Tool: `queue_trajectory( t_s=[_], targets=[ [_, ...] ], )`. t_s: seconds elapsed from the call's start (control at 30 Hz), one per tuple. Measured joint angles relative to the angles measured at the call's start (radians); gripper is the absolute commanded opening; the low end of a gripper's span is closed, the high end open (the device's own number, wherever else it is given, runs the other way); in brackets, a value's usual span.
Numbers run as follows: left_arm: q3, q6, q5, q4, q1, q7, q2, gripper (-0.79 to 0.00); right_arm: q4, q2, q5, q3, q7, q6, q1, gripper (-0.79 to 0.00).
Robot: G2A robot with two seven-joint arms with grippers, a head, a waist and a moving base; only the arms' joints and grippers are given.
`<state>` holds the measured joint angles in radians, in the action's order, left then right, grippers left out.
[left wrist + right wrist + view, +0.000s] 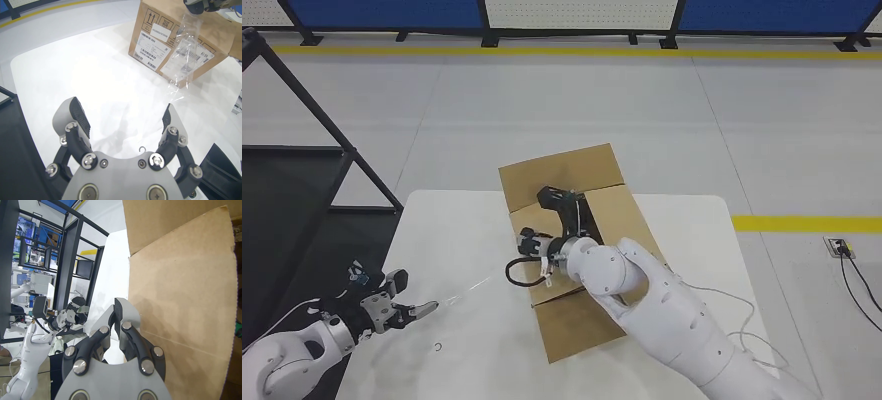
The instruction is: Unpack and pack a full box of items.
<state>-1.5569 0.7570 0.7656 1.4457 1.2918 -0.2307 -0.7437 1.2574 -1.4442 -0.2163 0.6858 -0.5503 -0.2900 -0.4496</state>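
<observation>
An open cardboard box [582, 215] stands mid-table, its flaps spread out. My right gripper [527, 243] hovers just off the box's left side, shut on the top of a clear plastic bag [186, 51]. The bag hangs down in front of the box's labelled wall [151, 37]. In the right wrist view the pads [118, 313] are pressed together beside a brown flap [179, 294]. My left gripper [122, 113] is open and empty, low over the white table [462, 230] near its front left corner, a short way from the bag's lower end.
A small metal ring [438, 347] lies on the table close to the left gripper. A black metal frame [337, 170] stands off the table's left side. The left half of the tabletop is bare white.
</observation>
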Motion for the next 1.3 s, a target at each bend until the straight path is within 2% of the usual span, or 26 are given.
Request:
queue_trajectory(
  t_s=[0.53,1.3],
  targets=[
    [-0.013,0.004,-0.009,0.019,0.012,-0.009,-0.006,0.0,0.02,-0.01,-0.13,0.008,-0.02,-0.036,-0.029,-0.785],
    [-0.065,0.022,-0.006,0.042,0.055,0.044,-0.012,0.0,-0.007,-0.045,-0.182,0.037,-0.035,-0.079,-0.038,-0.785]
  ],
)
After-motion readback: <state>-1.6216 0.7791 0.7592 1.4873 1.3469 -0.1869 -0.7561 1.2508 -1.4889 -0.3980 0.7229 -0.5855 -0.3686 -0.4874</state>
